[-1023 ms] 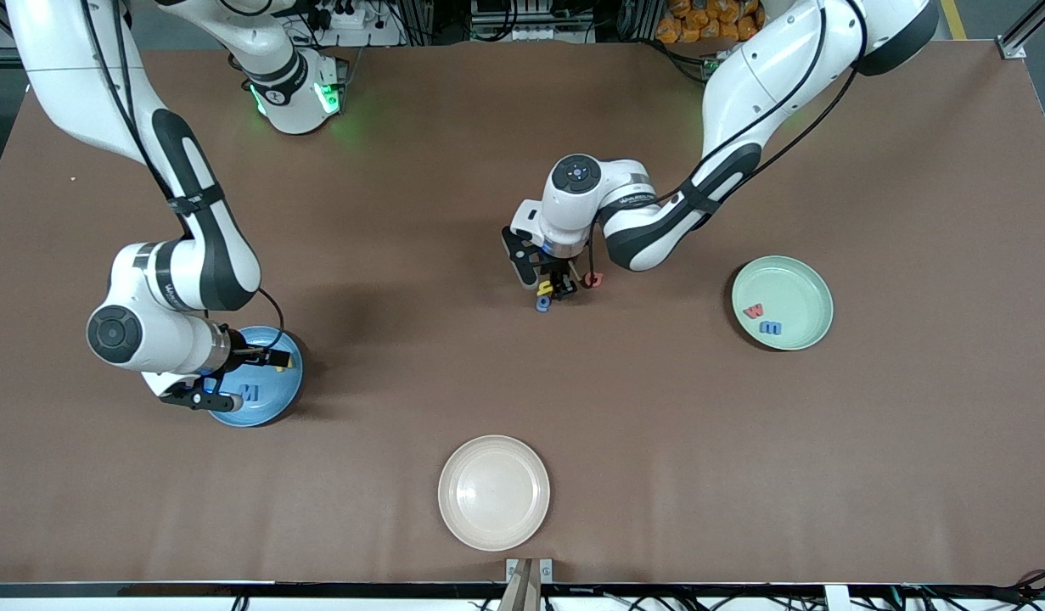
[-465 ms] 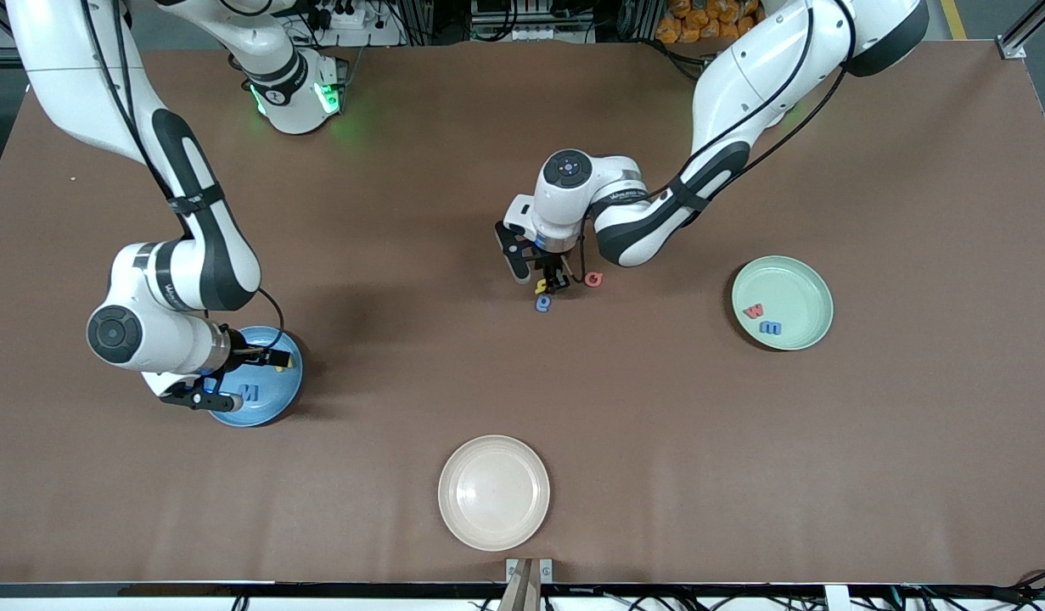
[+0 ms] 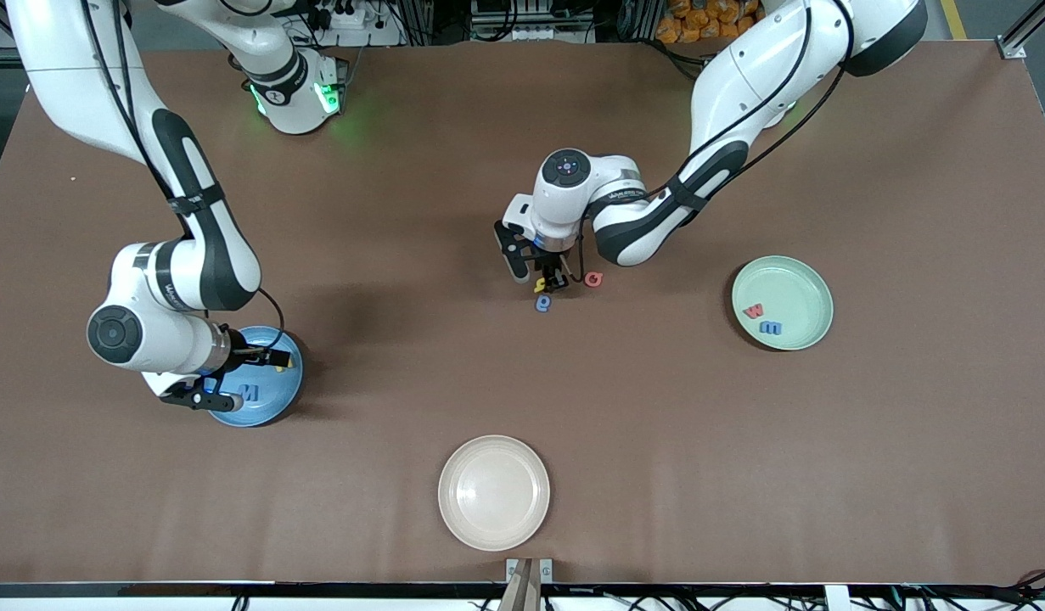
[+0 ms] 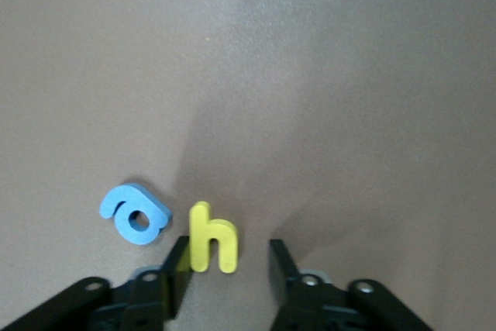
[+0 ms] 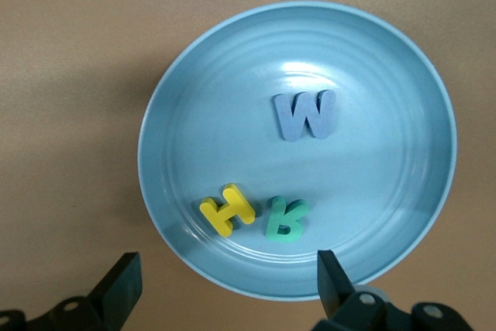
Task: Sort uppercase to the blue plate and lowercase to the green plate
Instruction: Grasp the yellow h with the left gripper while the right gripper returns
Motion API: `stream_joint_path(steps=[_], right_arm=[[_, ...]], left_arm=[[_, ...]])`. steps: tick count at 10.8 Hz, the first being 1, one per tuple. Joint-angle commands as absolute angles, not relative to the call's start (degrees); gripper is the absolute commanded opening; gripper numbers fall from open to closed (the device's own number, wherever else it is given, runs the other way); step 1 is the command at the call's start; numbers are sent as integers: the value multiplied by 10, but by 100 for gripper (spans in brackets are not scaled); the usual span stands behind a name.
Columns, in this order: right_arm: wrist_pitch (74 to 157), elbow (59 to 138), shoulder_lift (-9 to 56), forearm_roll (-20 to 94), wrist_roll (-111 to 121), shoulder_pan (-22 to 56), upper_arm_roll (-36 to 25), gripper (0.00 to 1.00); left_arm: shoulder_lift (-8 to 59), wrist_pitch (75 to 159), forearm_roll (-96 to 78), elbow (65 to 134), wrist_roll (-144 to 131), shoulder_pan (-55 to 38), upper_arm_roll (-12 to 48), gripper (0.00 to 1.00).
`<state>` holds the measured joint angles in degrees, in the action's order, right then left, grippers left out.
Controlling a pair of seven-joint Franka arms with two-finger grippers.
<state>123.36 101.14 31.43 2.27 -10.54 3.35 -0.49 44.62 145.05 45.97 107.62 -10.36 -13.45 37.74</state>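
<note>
Two lowercase letters, a yellow h (image 4: pixel 211 238) and a blue rounded letter (image 4: pixel 136 213), were seen lying on the brown table (image 3: pixel 828 475) near its middle, with a red Q (image 3: pixel 593 279) just beside them toward the left arm's end. The left gripper (image 4: pixel 225 265) was lowered over the yellow h, its fingers (image 4: pixel 177 267) set on either side of the letter with one touching its stem and the other not yet against it, so the jaws were judged partly closed and the letter not yet gripped. The step in hand was taken to be the pick of the yellow h. Next, the fingers would have to be closed fully on the thin letter without the neighbouring blue one being nudged, and the letter carried to the green plate (image 3: pixel 815 284), where a red w (image 3: pixel 753 311) and a second blue letter (image 3: pixel 772 327) already lay. The right gripper (image 5: pixel 225 288) was held waiting above the blue plate (image 5: pixel 387 52) with its fingers spread wide and nothing between them; in that plate a dark blue M (image 5: pixel 305 115), a yellow H (image 5: pixel 227 210) and a teal-green R (image 5: pixel 284 219) were seen. A cream-white plate (image 3: pixel 493 492) stood nearest the front camera, apart from the sorting.
</note>
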Motion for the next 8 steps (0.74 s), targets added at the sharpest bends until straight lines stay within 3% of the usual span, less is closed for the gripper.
stream_joint_path(steps=[1,2,3,8], right_arm=[[1230,1016,307,33,-105,32,-3,100],[1230,1016,306,33,-105,33,-3,100],[1230,1015,306,33,-105,33,-3,100],[1199,1014,281,36,-171,60,1,100]], left_arm=[[455,1459,477,1067,-115,-143,366,14],[455,1459,477,1066,-114,-142,366,2],[455,1459,478,1066,-112,-142,366,0],[416,1436,469,1084,-102,-102,372,0]])
